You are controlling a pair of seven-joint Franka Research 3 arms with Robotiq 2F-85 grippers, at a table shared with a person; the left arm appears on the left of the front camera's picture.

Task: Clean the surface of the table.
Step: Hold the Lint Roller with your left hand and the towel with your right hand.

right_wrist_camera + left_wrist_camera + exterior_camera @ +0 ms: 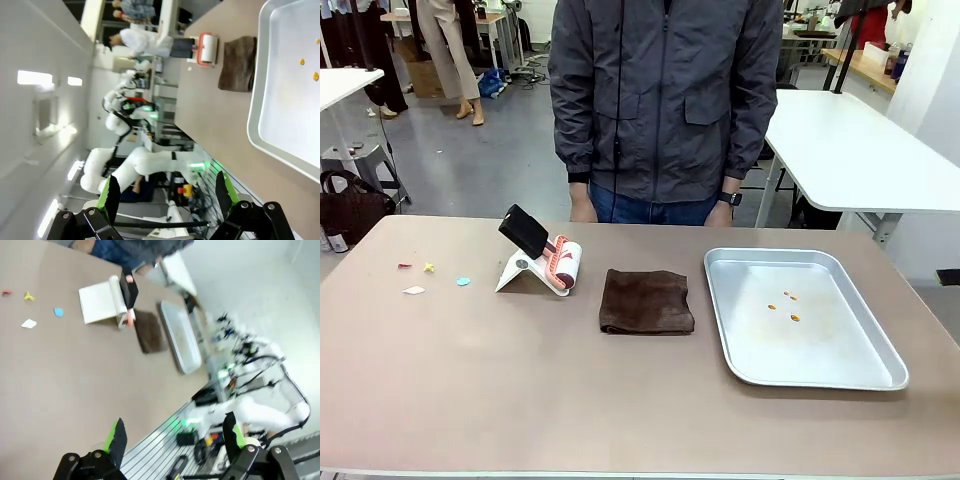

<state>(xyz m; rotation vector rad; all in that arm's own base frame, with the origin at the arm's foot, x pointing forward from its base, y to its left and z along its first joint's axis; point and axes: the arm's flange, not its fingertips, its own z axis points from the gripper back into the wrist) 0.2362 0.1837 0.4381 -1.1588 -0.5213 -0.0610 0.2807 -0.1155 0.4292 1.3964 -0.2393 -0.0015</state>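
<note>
Table (520,380): taupe top with a thin pale edge, running across the whole front view; the broad band along the near edge is bare, and all the things lie beyond it.
Contents, left to right: coloured paper scraps (463,281) near the left edge; lint roller (563,263) leaning on a white stand; folded brown cloth (646,301) just beside it, apart; silver tray (807,253) near the right edge, with a few orange crumbs (790,305) inside.
Far edge: a person (665,90) stands close against it, at the middle.
Left gripper (175,435): fingers spread, nothing between them; raised over the table's near edge, well apart from the scraps.
Right gripper (167,192): fingers spread, empty; raised off the table, the tray corner nearest.
</note>
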